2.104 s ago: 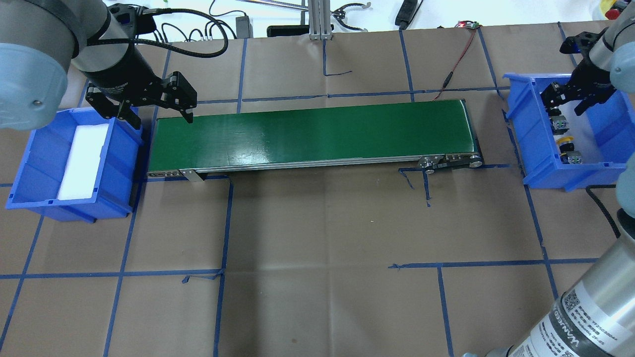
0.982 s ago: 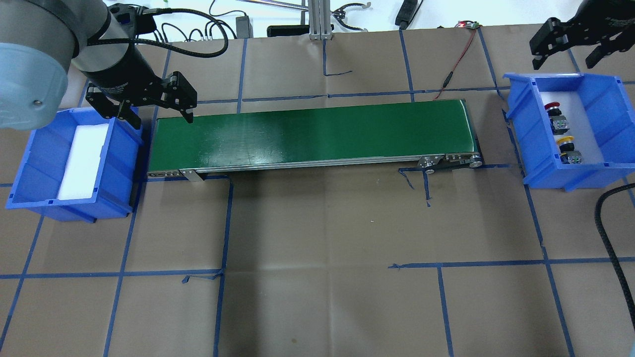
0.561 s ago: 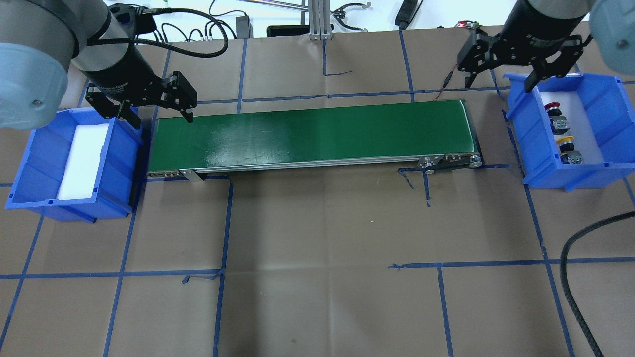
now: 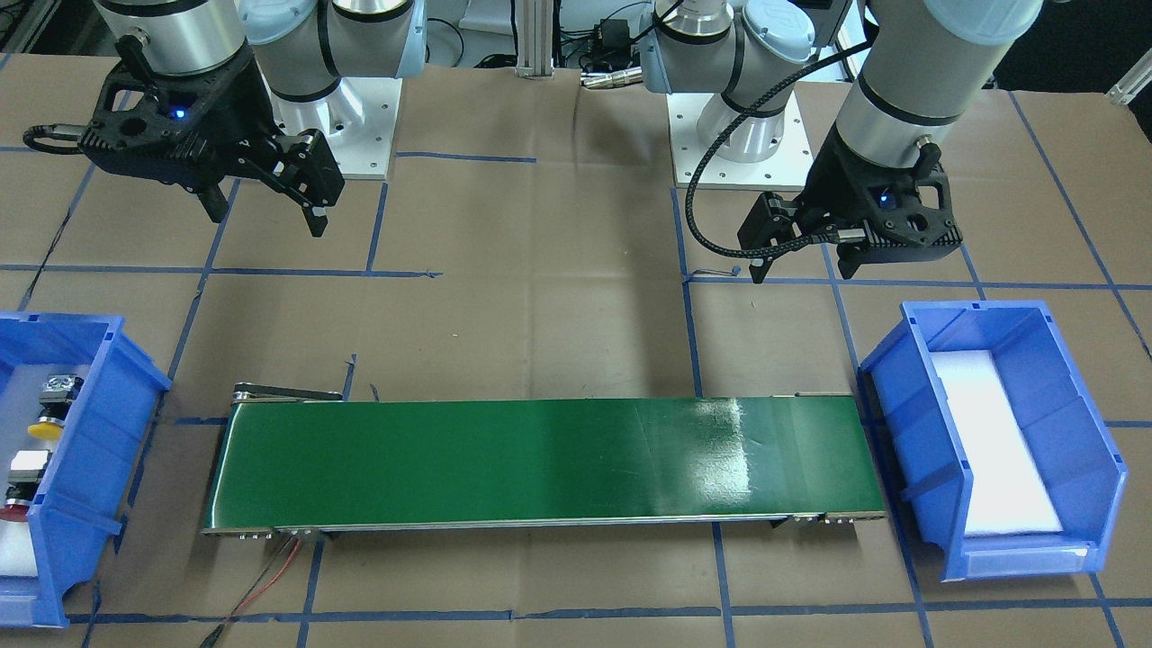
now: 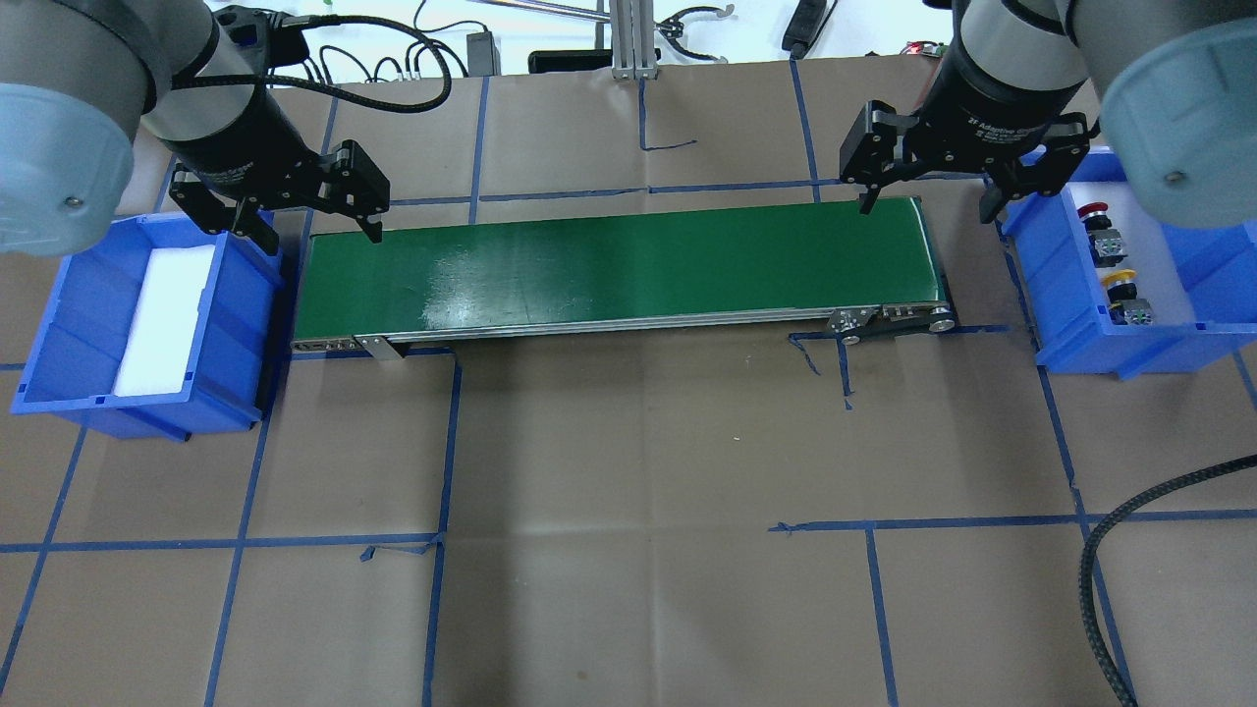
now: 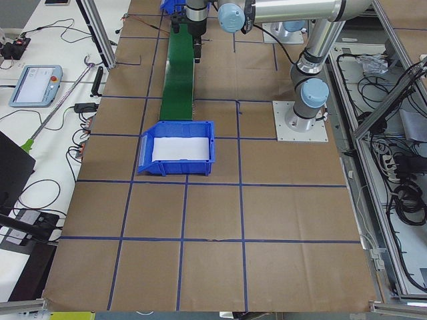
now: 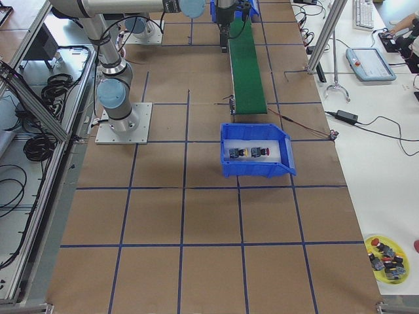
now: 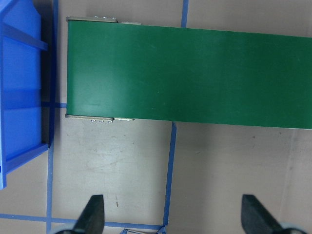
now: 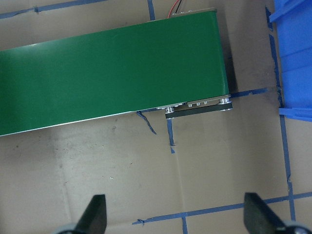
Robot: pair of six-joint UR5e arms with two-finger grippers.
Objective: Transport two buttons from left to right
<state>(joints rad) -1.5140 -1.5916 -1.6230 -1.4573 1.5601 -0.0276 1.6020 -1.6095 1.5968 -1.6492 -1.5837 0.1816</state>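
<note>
Buttons: 2. One red button [image 5: 1092, 210], one yellow button [image 5: 1120, 279].
Where btns are: both in the R bin [image 5: 1080, 355], lying on their sides on its white floor, in a row w/ a small gap. Red is farther from the robot, yellow is nearer.
Bins: 2, both blue. R bin sits just past the belt's R end. L bin [image 5: 59, 393] sits just past the belt's L end, w/ a white pad [image 5: 162, 314] inside.
Belt: 1 green belt [image 5: 609, 265], long and flat, btw the 2 bins.
Table: 1 table [image 5: 638, 471], brown paper w/ blue tape lines.
Arms: 2, each w/ a black gripper.
L gripper [image 5: 321, 241]: points straight down and hangs above the belt's L end, next to the L bin. Fingers spread wide, holding nothing.
R gripper [image 5: 925, 211]: points straight down and hangs above the belt's R end, beside the R bin, apart from the btns. Fingers spread wide, holding nothing.
</note>
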